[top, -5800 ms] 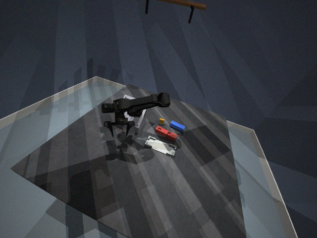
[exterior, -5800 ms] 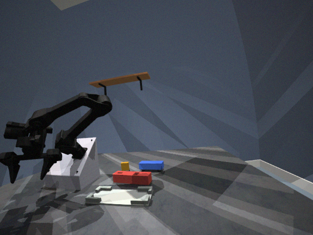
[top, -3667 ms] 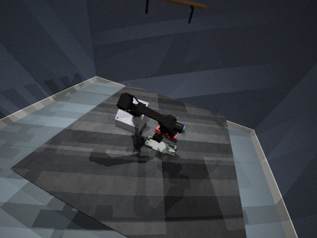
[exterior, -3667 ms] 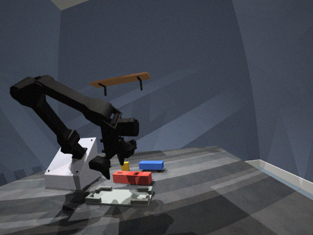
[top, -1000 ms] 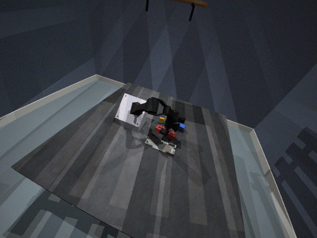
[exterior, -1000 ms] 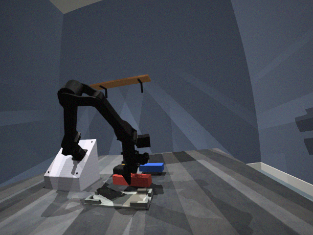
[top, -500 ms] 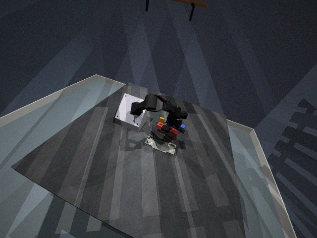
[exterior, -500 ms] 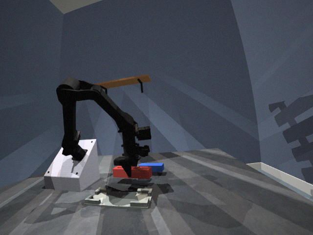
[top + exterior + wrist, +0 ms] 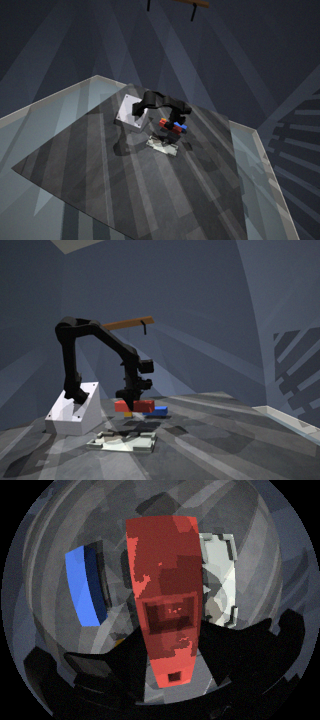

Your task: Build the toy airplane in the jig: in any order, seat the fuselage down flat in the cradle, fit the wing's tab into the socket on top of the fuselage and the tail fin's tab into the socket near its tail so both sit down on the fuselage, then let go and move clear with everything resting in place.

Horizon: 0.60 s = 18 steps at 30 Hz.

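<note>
My gripper (image 9: 169,125) (image 9: 130,405) (image 9: 167,622) is shut on the red fuselage (image 9: 176,128) (image 9: 143,405) (image 9: 163,567) and holds it level, a little above the table. The fuselage shows a large square socket and a small one on its top in the wrist view. The pale jig with its cradle (image 9: 163,147) (image 9: 124,445) (image 9: 223,576) lies on the table in front of and below the fuselage, with nothing in it. The blue wing (image 9: 182,126) (image 9: 158,410) (image 9: 83,587) lies flat on the table behind the fuselage. The yellow tail fin (image 9: 127,414) stands on the table, partly hidden by the fuselage.
The arm's white base block (image 9: 129,113) (image 9: 74,415) stands to the left of the jig. A raised pale rim (image 9: 261,149) (image 9: 284,420) borders the table at the right. A brown bar (image 9: 129,323) with a hook hangs high in the background.
</note>
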Motion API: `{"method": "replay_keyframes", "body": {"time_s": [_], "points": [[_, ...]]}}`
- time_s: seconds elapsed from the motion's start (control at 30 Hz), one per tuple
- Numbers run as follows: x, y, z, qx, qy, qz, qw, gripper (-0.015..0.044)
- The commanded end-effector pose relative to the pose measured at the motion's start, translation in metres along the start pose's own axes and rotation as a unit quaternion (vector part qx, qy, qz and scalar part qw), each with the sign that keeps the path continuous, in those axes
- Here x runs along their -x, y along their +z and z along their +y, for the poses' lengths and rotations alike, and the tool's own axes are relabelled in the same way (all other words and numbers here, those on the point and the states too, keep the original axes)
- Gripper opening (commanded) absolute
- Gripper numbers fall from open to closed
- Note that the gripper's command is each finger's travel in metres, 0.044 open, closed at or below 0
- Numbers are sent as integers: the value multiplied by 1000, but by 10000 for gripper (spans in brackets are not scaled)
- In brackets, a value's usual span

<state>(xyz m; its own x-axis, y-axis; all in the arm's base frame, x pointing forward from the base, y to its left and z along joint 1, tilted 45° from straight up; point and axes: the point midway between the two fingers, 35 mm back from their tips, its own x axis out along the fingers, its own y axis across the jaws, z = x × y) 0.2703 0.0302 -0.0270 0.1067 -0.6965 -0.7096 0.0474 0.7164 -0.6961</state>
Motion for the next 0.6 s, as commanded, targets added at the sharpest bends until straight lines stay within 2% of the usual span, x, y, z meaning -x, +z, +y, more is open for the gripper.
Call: {"method": "replay_keyframes", "body": {"time_s": [0.0,0.4,0.57], "points": [[14,1,0,-4,4,-2,1000,0],[50,-4,-4,-5,0,-1,1000,0],[50,-3,-8,-2,2,-1,1000,0]]}}
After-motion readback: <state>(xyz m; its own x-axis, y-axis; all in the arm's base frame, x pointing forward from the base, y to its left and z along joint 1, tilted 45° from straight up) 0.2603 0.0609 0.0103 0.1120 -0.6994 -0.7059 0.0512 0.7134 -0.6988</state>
